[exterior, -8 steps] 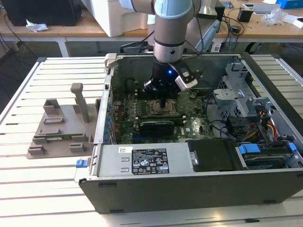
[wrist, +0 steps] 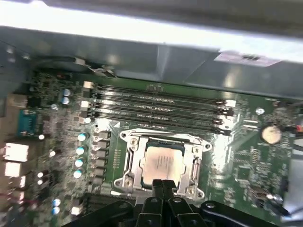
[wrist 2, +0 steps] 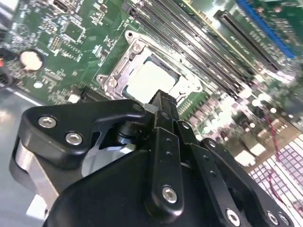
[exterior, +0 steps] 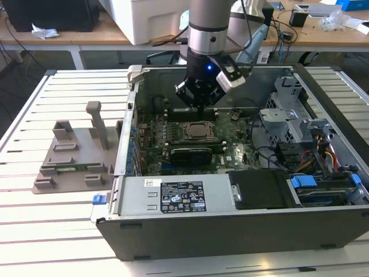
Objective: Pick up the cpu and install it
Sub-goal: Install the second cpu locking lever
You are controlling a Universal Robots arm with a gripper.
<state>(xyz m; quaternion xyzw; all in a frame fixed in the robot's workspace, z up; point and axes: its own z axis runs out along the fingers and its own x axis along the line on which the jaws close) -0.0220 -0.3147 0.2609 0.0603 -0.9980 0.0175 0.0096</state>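
Gripper: black two-finger gripper (wrist: 163,185) pressed together, empty, above socket;
CPU: flat silvery square cpu (wrist: 162,162) seated in metal-framed socket (wrist: 131,161); placement apparently done

- No text can be read anywhere in the views.
- A black label (exterior: 182,197) with white marks sits on the grey metal box at the near side of the open computer case (exterior: 230,231), in the exterior view; its print is too small to make out.
- A small white sticker (exterior: 151,183) lies just to the exterior view's left of that label, also unreadable.
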